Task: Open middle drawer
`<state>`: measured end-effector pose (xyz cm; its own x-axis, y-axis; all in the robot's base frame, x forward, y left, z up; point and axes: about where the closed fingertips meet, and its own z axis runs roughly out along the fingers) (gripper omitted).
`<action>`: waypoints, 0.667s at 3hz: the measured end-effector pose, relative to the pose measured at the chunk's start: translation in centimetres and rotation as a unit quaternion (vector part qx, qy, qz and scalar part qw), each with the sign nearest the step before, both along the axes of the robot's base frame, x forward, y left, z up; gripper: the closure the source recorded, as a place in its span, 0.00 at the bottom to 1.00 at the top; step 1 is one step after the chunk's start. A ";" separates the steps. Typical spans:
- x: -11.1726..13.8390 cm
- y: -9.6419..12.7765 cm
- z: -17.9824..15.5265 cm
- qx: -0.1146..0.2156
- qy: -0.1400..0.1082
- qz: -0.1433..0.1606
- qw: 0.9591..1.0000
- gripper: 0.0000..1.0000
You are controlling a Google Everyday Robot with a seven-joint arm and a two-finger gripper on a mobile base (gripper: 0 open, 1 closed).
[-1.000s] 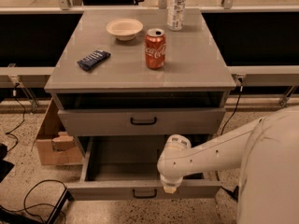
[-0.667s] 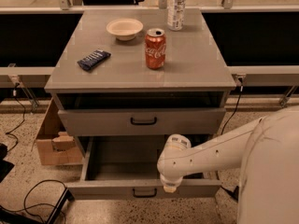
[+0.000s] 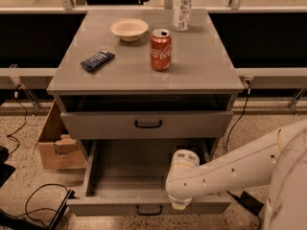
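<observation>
The middle drawer [image 3: 115,206] is pulled far out of the grey cabinet. Its low flat front faces me, its small black bar handle [image 3: 148,210] is at the centre, and its plain grey inside [image 3: 129,169] shows. Above it, the taller-fronted grey drawer [image 3: 96,124] stands slightly out, with a dark gap over it. My white arm reaches in from the right. My gripper [image 3: 178,204] is at the end of the arm, pointing down at the middle drawer's front edge, just right of the handle. The wrist covers most of the gripper.
On the cabinet top [image 3: 206,66] stand a red cola can [image 3: 160,50], a white bowl [image 3: 129,28], a blue snack bar [image 3: 97,60] and a water bottle [image 3: 182,4]. A cardboard box [image 3: 55,145] sits to the left on the floor. Cables [image 3: 36,207] and a black adapter [image 3: 247,201] lie around.
</observation>
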<state>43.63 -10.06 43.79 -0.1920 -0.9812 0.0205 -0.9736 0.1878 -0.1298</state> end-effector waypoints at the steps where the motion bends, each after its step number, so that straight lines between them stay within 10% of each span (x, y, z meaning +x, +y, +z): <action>1: -1.7 -0.7 0.3 -0.007 -0.001 -0.014 1.000 1.00; 2: -1.7 -0.7 0.3 -0.007 -0.001 -0.014 1.000 1.00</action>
